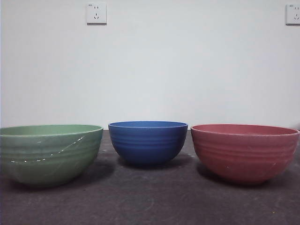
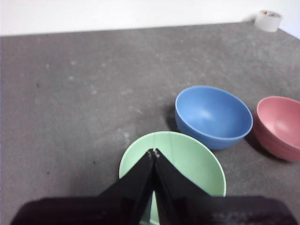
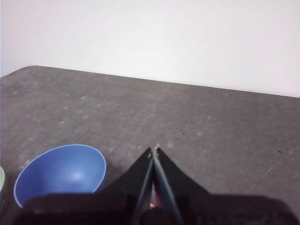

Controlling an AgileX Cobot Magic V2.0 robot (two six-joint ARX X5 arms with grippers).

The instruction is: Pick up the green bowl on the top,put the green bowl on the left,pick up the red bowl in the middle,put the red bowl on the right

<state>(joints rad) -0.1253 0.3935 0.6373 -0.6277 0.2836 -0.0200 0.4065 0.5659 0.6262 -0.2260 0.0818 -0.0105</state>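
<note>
The green bowl stands upright on the table at the left, empty. At the right stands the red bowl, also upright. My left gripper hangs shut high above the green bowl, holding nothing; the red bowl shows at that view's edge. My right gripper is shut and empty above the table, and a sliver of pink shows just behind its jaws. Neither arm appears in the front view.
A blue bowl stands between the other two, a little farther back; it also shows as the blue bowl and the blue bowl. A roll of tape sits at the table's far corner. Dark tabletop spreads in front.
</note>
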